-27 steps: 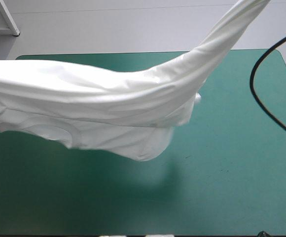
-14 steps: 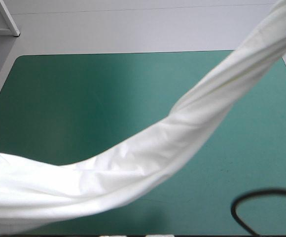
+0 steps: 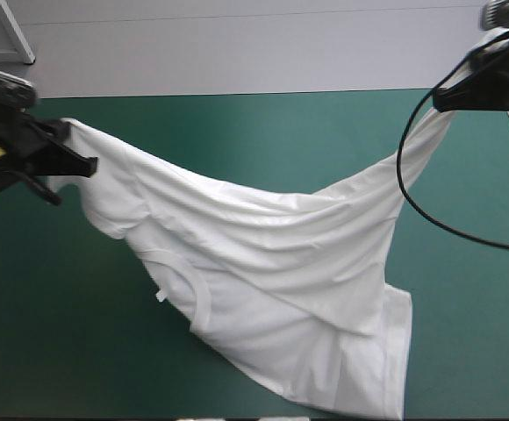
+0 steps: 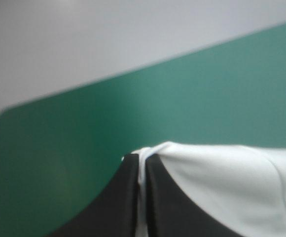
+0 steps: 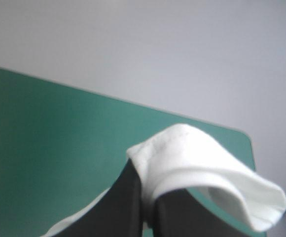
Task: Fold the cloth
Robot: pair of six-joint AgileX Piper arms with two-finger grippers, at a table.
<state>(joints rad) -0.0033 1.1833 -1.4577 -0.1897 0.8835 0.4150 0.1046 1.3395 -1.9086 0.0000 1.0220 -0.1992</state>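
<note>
The white T-shirt [image 3: 263,263] hangs stretched between my two grippers, its lower part hanging over the teal-green table [image 3: 237,132] toward the front edge, collar showing near the middle. My left gripper [image 3: 72,147] holds one corner at the far left, raised. In the left wrist view the black fingers [image 4: 125,197] meet with a strip of the T-shirt [image 4: 222,182] pinched between them. My right gripper [image 3: 440,103] holds the opposite corner at the far right, higher up. In the right wrist view its gripper [image 5: 144,170] is shut with the T-shirt's hem [image 5: 202,163] folded over its tips.
A black cable [image 3: 412,197] loops down from the right arm over the table's right side. A white panel [image 3: 13,31] leans beyond the far left corner. Bare cover lies along the far edge and at the front left.
The T-shirt was swung close past the camera earlier; now it has dropped away toward the table, spread between both grippers with its lower part over the cover. Both arms are back in view.
</note>
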